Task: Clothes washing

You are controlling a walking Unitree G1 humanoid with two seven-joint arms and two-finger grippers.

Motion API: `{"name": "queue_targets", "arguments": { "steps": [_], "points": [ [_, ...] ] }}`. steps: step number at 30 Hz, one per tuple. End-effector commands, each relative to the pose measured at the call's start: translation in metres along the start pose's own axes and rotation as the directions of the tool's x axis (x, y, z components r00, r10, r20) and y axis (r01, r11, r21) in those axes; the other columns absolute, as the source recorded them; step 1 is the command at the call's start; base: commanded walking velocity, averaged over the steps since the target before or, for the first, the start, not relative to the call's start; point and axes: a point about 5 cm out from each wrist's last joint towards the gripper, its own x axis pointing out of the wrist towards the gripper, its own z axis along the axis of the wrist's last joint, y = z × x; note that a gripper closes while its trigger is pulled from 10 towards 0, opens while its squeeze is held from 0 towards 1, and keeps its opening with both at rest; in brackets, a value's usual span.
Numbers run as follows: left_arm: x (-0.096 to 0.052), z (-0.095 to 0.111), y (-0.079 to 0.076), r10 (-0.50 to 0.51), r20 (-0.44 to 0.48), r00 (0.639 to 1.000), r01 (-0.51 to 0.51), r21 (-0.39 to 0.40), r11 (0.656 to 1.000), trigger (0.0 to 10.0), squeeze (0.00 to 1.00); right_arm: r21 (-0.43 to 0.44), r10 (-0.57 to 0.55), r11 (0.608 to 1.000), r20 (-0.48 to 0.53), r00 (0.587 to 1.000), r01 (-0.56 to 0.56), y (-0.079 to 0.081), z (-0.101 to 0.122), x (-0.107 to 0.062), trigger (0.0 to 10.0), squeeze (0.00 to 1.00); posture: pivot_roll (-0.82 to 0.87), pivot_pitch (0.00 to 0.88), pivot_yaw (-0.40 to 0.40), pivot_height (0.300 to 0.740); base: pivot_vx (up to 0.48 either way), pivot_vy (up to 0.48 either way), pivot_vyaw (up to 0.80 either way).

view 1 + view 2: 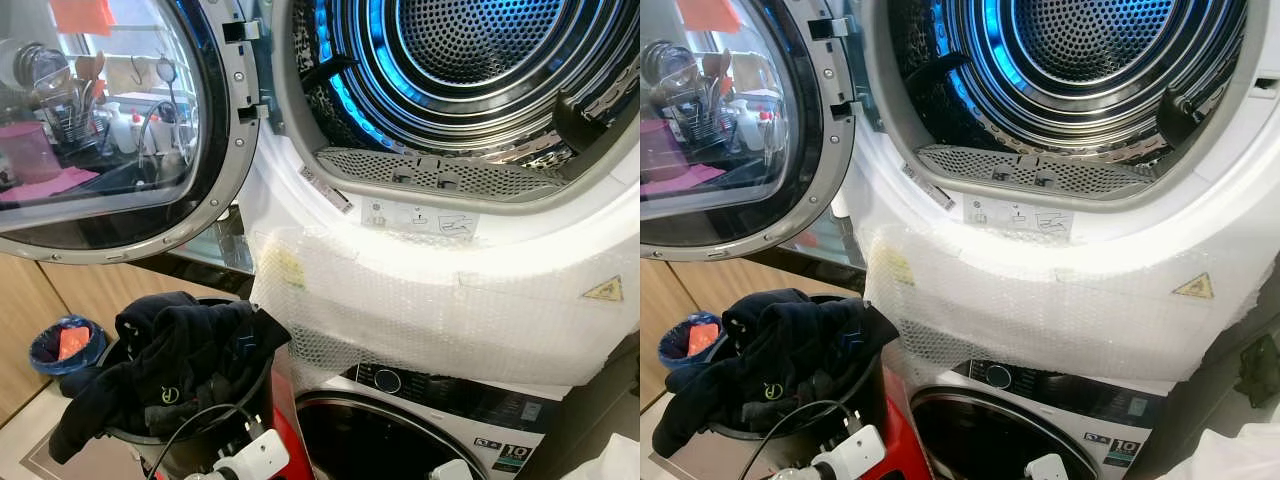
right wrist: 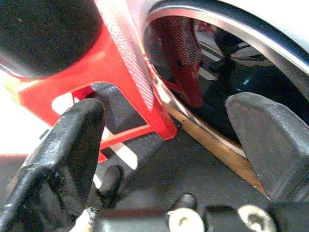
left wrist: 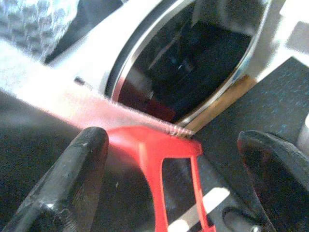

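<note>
A heap of dark clothes (image 1: 170,360) spills over the rim of a black bucket (image 1: 195,452) that stands on a red stool (image 1: 287,432), at the lower left. Above it the upper machine's round door (image 1: 110,130) is swung wide to the left. Its steel drum (image 1: 480,40) is lit blue. Below sits a second machine (image 1: 430,400) with a dark glass door (image 3: 193,63). In the left wrist view my left gripper (image 3: 174,183) is open, low beside the red stool leg (image 3: 154,150). My right gripper (image 2: 166,154) is also open, nothing between its fingers, near the stool (image 2: 111,63) and the lower door.
Bubble wrap (image 1: 450,310) covers the upper machine's front below the opening. A small blue bin (image 1: 65,345) with something orange in it stands on the floor at the far left, against wooden cabinets (image 1: 20,300). A black cable (image 1: 190,425) loops over the bucket.
</note>
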Motion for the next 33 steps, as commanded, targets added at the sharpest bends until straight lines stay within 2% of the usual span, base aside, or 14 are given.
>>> {"name": "queue_targets", "arguments": {
  "steps": [1, 4, 6, 8, 10, 11, 12, 16, 18, 24, 27, 33],
  "points": [
    [0.000, 0.006, 0.007, -0.005, 0.035, 0.999, 0.004, 0.012, 1.000, 10.0, 0.00, 0.015, -0.004, 1.000, 0.048, 0.999, 0.003, -0.003, 0.010, 0.002, 10.0, 0.00, -0.09, 0.000, 0.070, 0.740, 0.000, 0.000, 0.00],
    [0.003, 0.019, 0.011, -0.017, 0.109, 0.994, 0.018, -0.004, 1.000, 10.0, 0.00, 0.093, -0.047, 0.995, 0.123, 0.991, 0.036, -0.011, 0.022, 0.003, 10.0, 0.00, -0.09, 0.000, 0.072, 0.740, 0.000, 0.000, 0.00],
    [0.004, 0.022, 0.012, -0.019, 0.127, 0.992, 0.020, -0.006, 1.000, 10.0, 0.00, 0.108, -0.056, 0.993, 0.137, 0.989, 0.041, -0.012, 0.024, 0.003, 10.0, 0.00, -0.09, 0.000, 0.072, 0.740, 0.000, 0.000, 0.00],
    [0.008, 0.038, 0.014, -0.018, 0.204, 0.979, 0.019, -0.006, 1.000, 10.0, 0.00, 0.136, -0.065, 0.990, 0.181, 0.981, 0.040, -0.013, 0.032, 0.006, 10.0, 0.00, -0.09, 0.000, 0.075, 0.740, 0.000, 0.000, 0.00],
    [0.009, 0.044, 0.014, -0.014, 0.235, 0.972, 0.018, -0.014, 1.000, 10.0, 0.00, 0.144, -0.057, 0.989, 0.203, 0.977, 0.028, -0.012, 0.035, 0.006, 10.0, 0.00, -0.09, 0.000, 0.077, 0.740, 0.000, 0.000, 0.00],
    [0.009, 0.047, 0.015, -0.005, 0.257, 0.966, 0.013, -0.030, 0.999, 10.0, 0.00, 0.145, -0.053, 0.989, 0.216, 0.975, 0.021, -0.011, 0.037, 0.007, 10.0, 0.00, -0.09, 0.000, 0.078, 0.740, 0.000, 0.000, 0.00],
    [0.009, 0.054, 0.018, 0.026, 0.301, 0.953, -0.004, -0.076, 0.997, 10.0, 0.00, 0.136, -0.047, 0.991, 0.237, 0.970, 0.014, -0.010, 0.041, 0.007, 10.0, 0.00, -0.10, 0.000, 0.081, 0.740, 0.000, 0.000, 0.00],
    [0.008, 0.064, 0.023, 0.101, 0.375, 0.922, -0.014, -0.228, 0.974, 10.0, 0.00, 0.128, -0.039, 0.992, 0.282, 0.959, 0.003, -0.007, 0.046, 0.006, 10.0, 0.00, -0.10, 0.000, 0.086, 0.740, 0.000, 0.000, 0.00],
    [0.003, 0.067, 0.024, 0.144, 0.411, 0.900, -0.022, -0.286, 0.958, 10.0, 0.00, 0.124, -0.041, 0.992, 0.308, 0.950, 0.002, -0.005, 0.047, 0.004, 10.0, 0.00, -0.10, 0.000, 0.088, 0.740, 0.000, 0.000, 0.00],
    [-0.011, 0.069, 0.027, 0.180, 0.444, 0.878, -0.061, -0.269, 0.961, 10.0, 0.00, 0.119, -0.034, 0.993, 0.353, 0.935, -0.009, 0.000, 0.051, 0.000, 10.0, 0.00, -0.10, 0.000, 0.092, 0.740, 0.000, 0.000, 0.00],
    [-0.027, 0.070, 0.028, 0.240, 0.452, 0.859, -0.126, -0.268, 0.955, 10.0, 0.00, 0.106, -0.032, 0.994, 0.371, 0.928, -0.008, 0.000, 0.056, -0.004, 10.0, 0.00, -0.10, 0.000, 0.094, 0.740, 0.000, 0.000, 0.00],
    [-0.047, 0.071, 0.028, 0.372, 0.436, 0.820, -0.267, -0.286, 0.921, 10.0, 0.00, 0.082, -0.026, 0.997, 0.390, 0.921, -0.006, -0.002, 0.064, -0.009, 10.0, 0.00, -0.09, 0.000, 0.081, 0.740, 0.000, 0.000, 0.00]
  ]
}}
